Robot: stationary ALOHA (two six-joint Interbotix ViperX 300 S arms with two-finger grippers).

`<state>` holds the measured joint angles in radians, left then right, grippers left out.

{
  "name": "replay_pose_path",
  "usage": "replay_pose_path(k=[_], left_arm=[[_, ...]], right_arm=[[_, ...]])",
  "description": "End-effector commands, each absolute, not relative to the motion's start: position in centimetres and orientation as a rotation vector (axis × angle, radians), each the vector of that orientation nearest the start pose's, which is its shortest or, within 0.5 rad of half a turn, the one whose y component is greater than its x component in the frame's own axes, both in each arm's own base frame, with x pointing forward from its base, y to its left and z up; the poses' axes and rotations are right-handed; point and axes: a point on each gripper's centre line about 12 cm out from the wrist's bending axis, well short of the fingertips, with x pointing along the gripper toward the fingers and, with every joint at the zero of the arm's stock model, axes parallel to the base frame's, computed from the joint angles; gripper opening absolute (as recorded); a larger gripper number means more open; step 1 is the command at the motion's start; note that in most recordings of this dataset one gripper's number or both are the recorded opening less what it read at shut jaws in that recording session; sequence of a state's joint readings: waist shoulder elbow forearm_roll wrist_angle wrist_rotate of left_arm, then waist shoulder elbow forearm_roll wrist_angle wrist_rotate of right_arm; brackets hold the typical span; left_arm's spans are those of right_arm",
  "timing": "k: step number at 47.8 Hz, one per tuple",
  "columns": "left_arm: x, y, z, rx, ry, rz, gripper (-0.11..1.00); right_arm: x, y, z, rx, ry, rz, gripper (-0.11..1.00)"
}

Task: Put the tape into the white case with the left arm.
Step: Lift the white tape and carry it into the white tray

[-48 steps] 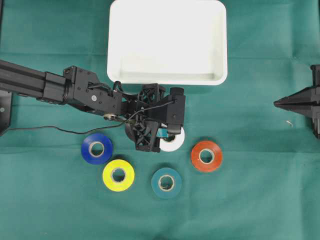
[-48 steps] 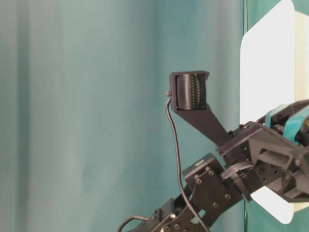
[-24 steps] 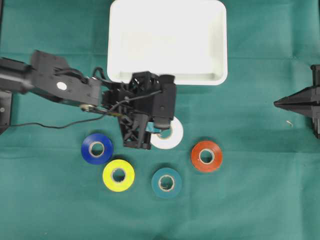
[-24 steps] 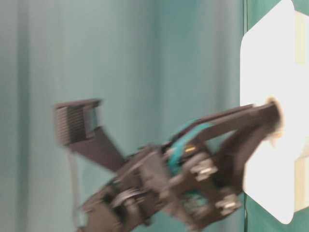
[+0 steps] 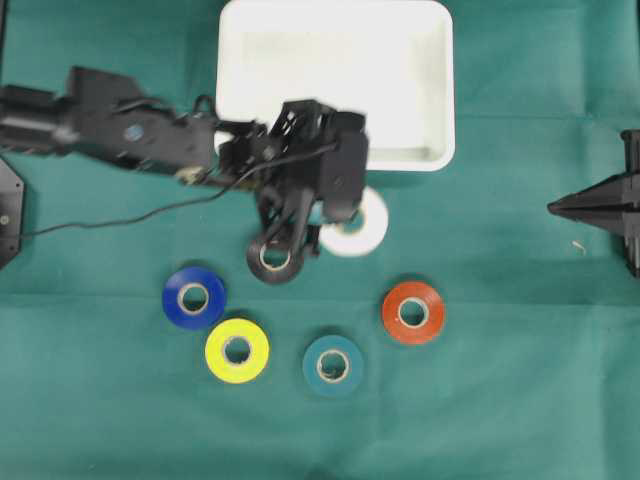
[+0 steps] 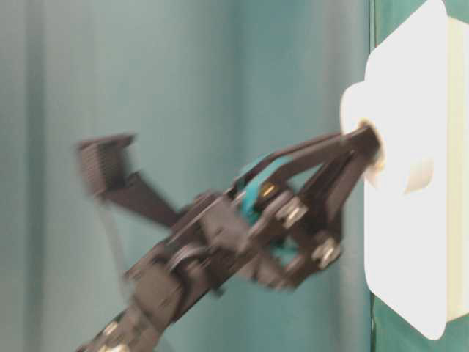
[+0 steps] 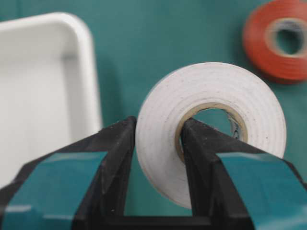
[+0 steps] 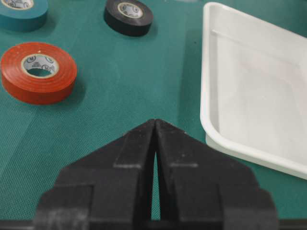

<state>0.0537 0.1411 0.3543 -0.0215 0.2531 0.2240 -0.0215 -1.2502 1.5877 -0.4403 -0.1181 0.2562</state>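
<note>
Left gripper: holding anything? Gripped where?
Yes: the left gripper holds the white tape roll by its wall, one finger through the core hole, the other outside.

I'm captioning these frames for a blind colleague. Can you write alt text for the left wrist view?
The left gripper holds a white tape roll roughly flat, one finger through its core and one outside. The white case lies to the left and an orange roll at upper right, both on green cloth.

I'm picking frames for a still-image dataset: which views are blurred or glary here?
Table-level view: the left end effector and arm are smeared by motion. Overhead view: slight blur on that arm, and the white case is washed out. Left wrist view: white tape sharp, orange roll soft. Right wrist view: sharp.
</note>
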Motion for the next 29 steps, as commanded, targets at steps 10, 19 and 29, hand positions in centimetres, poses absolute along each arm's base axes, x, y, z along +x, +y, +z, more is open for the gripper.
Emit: replay_pose_path(k=[10, 19, 29], left_arm=[[48.9, 7.1, 20.2, 0.16, 0.685, 0.061, 0.29], [50.3, 9.2, 19.9, 0.157, 0.663, 0.098, 0.29], [51.6, 10.8, 18.8, 0.149, 0.662, 0.122, 0.29]], right_arm=[[13.1, 0.3, 14.6, -0.175, 0.242, 0.054, -0.09], [13.1, 0.4, 14.6, -0.177, 0.238, 0.056, -0.09], [13.1, 0.3, 14.6, -0.177, 0.24, 0.054, -0.09]])
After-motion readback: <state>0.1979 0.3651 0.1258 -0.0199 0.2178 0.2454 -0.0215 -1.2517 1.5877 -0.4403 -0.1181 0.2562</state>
